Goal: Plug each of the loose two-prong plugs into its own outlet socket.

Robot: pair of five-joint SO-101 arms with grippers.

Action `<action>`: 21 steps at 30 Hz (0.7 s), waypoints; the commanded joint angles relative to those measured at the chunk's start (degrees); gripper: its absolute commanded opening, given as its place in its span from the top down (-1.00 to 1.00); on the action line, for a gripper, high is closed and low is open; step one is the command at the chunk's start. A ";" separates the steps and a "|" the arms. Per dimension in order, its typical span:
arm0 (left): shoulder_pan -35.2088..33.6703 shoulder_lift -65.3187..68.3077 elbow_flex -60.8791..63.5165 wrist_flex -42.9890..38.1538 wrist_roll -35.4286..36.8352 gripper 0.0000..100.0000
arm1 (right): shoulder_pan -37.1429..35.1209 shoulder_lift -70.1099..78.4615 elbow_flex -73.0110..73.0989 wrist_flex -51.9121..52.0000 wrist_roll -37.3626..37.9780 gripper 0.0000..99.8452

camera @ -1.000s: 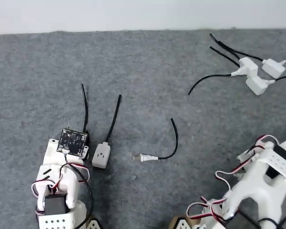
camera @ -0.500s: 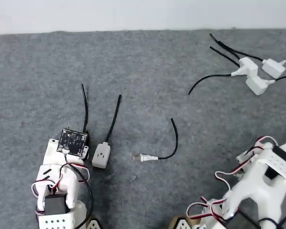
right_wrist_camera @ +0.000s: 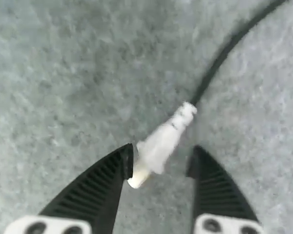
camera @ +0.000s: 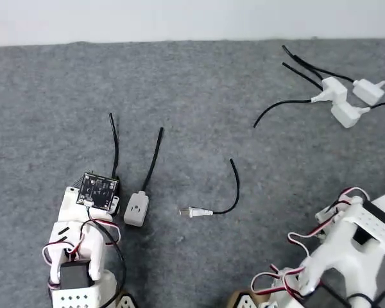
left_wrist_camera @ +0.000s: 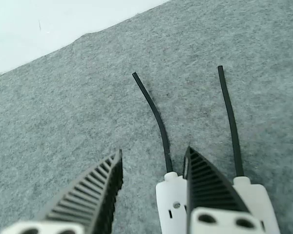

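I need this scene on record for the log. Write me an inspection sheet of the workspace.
Surface: grey felt mat, flat.
Job's things: loose plug lying mid-mat; a socket near it; a second socket alongside that one; three white connectors clustered at the far corner, too small to tell whether they are mated.
Clutter: nothing seen.
Grippers: left end effector open, nothing between its fingers; right end effector open, a white plug between its fingers; cannot tell whether that is the mid-mat plug.
Cables: short black leads on every plug and socket, free ends loose.
Surroundings: white wall behind the mat.
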 commanded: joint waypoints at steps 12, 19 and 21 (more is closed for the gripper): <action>0.35 -0.79 -0.66 -0.79 -0.70 0.61 | -0.66 -0.92 2.02 -2.33 0.70 0.97; 0.26 -0.79 -0.66 -0.79 -0.70 0.61 | -0.13 -0.92 2.99 -2.24 4.66 0.97; 0.26 -0.79 -0.66 -0.79 -0.70 0.61 | -0.13 -0.92 4.22 -2.68 5.54 0.97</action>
